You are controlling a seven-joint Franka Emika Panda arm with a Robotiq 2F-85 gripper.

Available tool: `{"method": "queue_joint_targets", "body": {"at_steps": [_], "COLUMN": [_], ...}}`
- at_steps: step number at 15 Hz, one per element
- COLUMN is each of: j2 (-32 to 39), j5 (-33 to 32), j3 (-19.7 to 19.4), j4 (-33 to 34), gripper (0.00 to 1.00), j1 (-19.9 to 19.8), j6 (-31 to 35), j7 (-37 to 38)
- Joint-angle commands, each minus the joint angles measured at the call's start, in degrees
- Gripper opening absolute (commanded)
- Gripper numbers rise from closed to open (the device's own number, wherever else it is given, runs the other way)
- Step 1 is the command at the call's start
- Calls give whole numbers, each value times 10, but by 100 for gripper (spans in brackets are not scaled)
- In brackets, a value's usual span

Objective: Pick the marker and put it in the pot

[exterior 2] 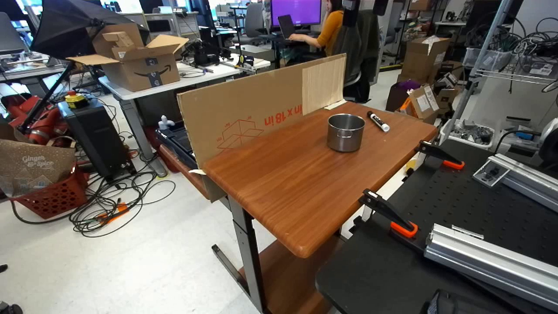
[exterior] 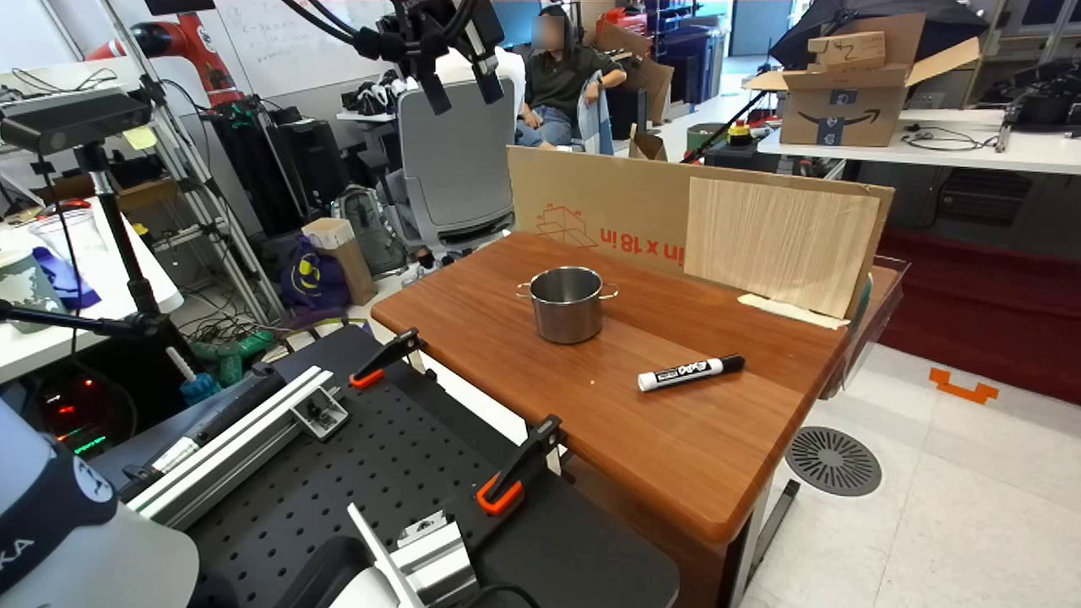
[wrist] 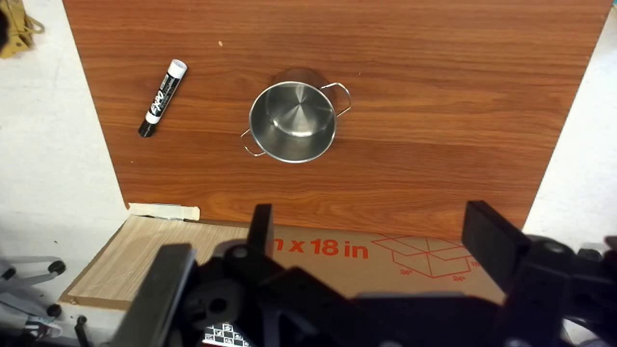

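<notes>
The marker, with a black cap, black label and white end, lies flat on the brown table in both exterior views [exterior: 691, 372] [exterior 2: 378, 121]. It lies left of the pot in the wrist view [wrist: 163, 99]. The shiny metal pot stands upright in both exterior views [exterior: 567, 319] [exterior 2: 343, 138]. Two wire handles and its bare inside show in the wrist view [wrist: 295, 144]. My gripper [exterior: 463, 86] is high above the table, apart from both things. Its fingers are wide apart with nothing between them in the wrist view [wrist: 368, 207]. Only its fingertips show at the top edge of an exterior view [exterior 2: 365, 11].
A cardboard sheet [exterior: 608, 198] stands upright along the table's [exterior: 473, 295] far edge, with a pale wooden panel [exterior: 781, 241] against it. Black clamps with orange pads [exterior: 524, 464] grip the near edge, beside a black perforated bench [exterior: 380, 473].
</notes>
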Motion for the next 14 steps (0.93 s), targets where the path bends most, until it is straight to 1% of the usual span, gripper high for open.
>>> {"method": "queue_joint_targets", "body": {"at_steps": [1,3,7,14], "j2": [3,11,41,147], "j5": [-6,-9,0,57], "j3": [-13,-18,-50,-122], "j4": [4,8,20,69], "gripper": [100,100,100,100], "j1": [11,4,-11,-27], "j6": [-4,6,9,25], "j7": [4,11,9,-7]}}
